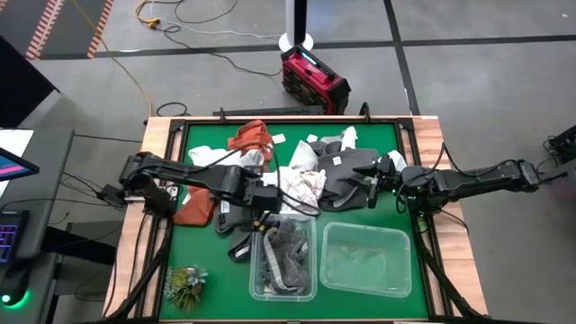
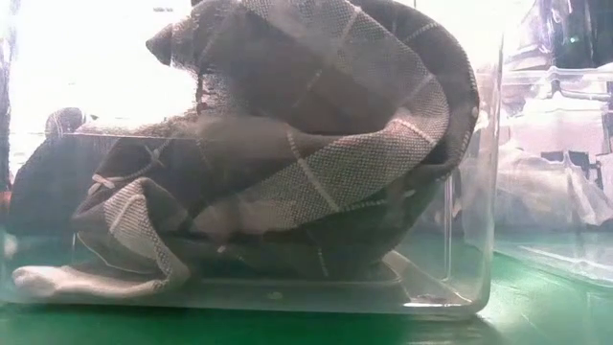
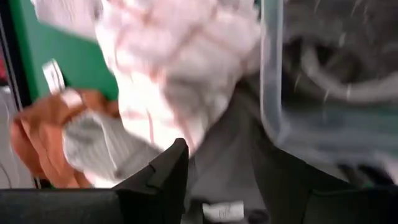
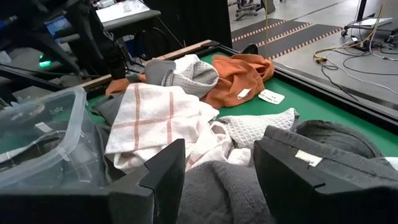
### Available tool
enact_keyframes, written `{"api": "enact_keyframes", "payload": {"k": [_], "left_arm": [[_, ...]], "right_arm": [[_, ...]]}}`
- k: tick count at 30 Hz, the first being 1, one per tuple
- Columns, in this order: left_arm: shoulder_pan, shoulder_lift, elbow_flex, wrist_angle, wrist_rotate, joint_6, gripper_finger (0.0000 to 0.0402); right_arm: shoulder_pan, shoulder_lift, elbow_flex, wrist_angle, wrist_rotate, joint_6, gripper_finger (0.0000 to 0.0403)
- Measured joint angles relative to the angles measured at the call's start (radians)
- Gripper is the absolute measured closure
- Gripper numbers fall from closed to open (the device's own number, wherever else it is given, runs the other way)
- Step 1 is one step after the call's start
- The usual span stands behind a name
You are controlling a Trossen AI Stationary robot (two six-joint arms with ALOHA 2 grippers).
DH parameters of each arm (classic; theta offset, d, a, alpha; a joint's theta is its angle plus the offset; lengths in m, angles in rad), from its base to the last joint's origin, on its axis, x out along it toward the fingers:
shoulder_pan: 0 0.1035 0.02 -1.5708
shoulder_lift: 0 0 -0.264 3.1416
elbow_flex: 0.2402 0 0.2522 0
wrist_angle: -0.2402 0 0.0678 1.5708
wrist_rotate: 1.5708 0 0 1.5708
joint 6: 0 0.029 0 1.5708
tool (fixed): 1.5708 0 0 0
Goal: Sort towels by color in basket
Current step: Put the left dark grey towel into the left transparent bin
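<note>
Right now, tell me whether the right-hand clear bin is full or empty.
Empty: the right bin shows only its clear bottom, while the left bin holds grey towels.

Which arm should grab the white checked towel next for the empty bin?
Probably the left: the left gripper is open right beside the white checked towel. The right gripper, also open, sits over a dark grey towel.

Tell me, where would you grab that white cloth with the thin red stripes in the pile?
Probably at a raised fold on top of the white striped cloth, coming down from above. It lies crumpled on the heap, over grey cloths, so its edges are tucked under, while the top folds stand free for the fingers to pinch.
</note>
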Motion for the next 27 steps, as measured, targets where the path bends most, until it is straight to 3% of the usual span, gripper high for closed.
{"api": "enact_keyframes", "payload": {"k": [5,13,21,27], "left_arm": [[0.008,-0.120,-0.229,0.023,0.001,-0.067,0.0233],[0.031,-0.275,-0.559,0.277,0.050,-0.101,0.0233],[0.075,-0.320,-0.740,0.470,0.049,-0.102,0.0233],[0.105,-0.304,-0.793,0.525,0.045,-0.099,0.0233]], "right_arm": [[0.000,0.000,0.000,0.004,0.000,0.000,0.0184],[0.000,0.000,0.000,0.025,0.000,0.002,0.0184],[0.000,0.000,0.000,0.025,0.000,0.002,0.0184],[0.000,0.000,0.000,0.024,0.000,0.002,0.0184]]}}
